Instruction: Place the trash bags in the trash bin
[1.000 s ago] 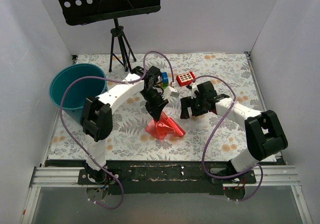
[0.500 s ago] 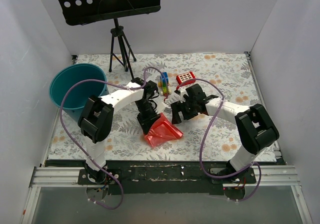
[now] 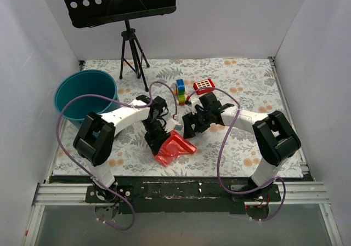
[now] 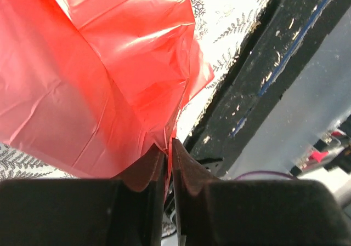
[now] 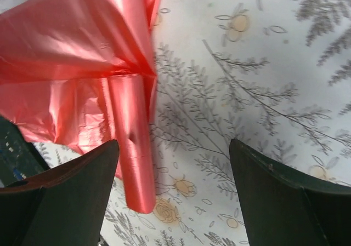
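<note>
The pink-red trash bag lies crumpled on the floral table near the front edge. My left gripper is shut on its left edge; in the left wrist view the film is pinched between the closed fingertips and spreads away from them. My right gripper is open and empty just behind and right of the bag; in the right wrist view a rolled flap of the bag lies by the left finger. The teal trash bin stands at the far left, apart from both grippers.
A flat red box with white squares and a stack of coloured blocks sit behind the grippers. A black tripod with a perforated music stand is at the back. White walls close both sides. A black rail runs along the front edge.
Both arms have lowered and come toward the front. The left gripper has brought the bag down from a lifted peak to lie flatter on the table. The right gripper has moved left, closer to the bag.
</note>
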